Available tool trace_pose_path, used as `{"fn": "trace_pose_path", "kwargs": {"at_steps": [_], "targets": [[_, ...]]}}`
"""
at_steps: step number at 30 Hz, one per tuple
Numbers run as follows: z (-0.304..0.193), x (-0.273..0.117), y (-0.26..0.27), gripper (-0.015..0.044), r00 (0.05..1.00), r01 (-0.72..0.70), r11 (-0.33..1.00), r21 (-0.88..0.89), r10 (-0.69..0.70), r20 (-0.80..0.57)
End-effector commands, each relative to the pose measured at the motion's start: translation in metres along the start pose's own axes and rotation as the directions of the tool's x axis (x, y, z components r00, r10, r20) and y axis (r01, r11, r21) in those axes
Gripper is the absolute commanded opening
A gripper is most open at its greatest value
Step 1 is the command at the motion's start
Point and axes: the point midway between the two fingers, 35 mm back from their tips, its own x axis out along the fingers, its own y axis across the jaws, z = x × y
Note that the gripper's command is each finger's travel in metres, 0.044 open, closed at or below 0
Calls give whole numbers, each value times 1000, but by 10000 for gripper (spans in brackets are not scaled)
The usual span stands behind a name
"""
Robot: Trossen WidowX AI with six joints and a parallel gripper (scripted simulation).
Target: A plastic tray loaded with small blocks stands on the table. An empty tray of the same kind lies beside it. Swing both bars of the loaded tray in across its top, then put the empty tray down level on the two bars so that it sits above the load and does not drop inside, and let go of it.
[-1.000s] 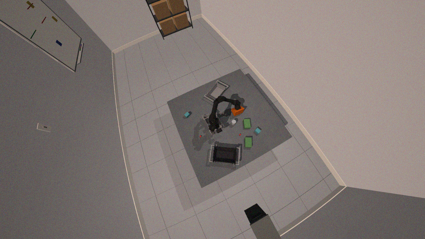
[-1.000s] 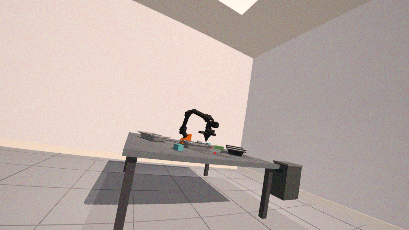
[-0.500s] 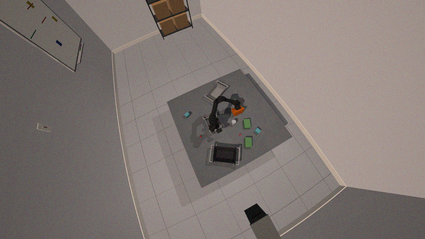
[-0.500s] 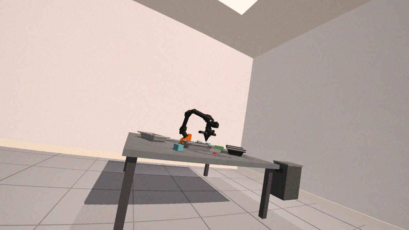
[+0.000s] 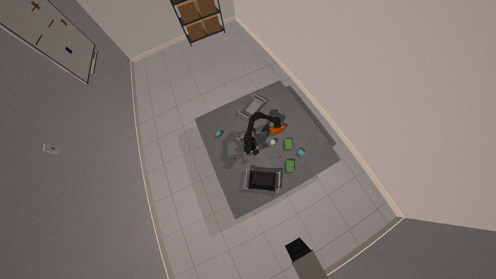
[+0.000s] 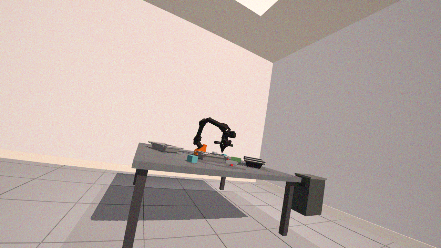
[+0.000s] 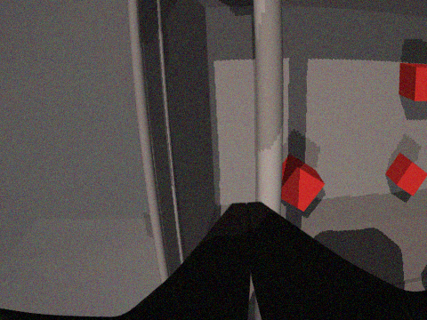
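Observation:
The loaded grey tray (image 6: 214, 156) (image 7: 236, 133) stands mid-table, mostly under the arm in the top view. Red blocks (image 7: 302, 184) (image 7: 406, 174) lie inside it. One wire bar (image 7: 268, 102) runs over the tray's inside, inward of the end rim in the wrist view. How the other bar stands cannot be told. My gripper (image 6: 222, 151) (image 7: 245, 217) is shut and empty. Its tips point down above the tray and cover part of that bar in the wrist view; contact cannot be told. An empty grey tray (image 5: 254, 104) (image 6: 164, 147) stands beyond the arm, its bars out at its ends.
A black tray (image 5: 263, 180) (image 6: 254, 162) with pale bars stands at the other side. Green blocks (image 5: 288, 143) (image 5: 290, 166), teal blocks (image 5: 218, 133) (image 5: 300, 152), a white round object (image 5: 272, 142) and small red cubes (image 5: 234, 159) (image 5: 280, 157) are on the table.

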Motion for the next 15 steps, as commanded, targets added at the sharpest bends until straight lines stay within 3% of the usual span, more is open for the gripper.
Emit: {"fn": "trace_pose_path", "kwargs": {"at_steps": [1, 2, 9, 15], "targets": [[0, 0, 0, 0, 1000, 0, 1000, 0, 0, 0], [0, 0, 0, 0, 1000, 0, 1000, 0, 0, 0], [0, -2, 0, 184, 1000, 0, 1000, -2, 0, 0], [2, -48, 2, 341, 1000, 6, 998, -56, -6, 4]]}}
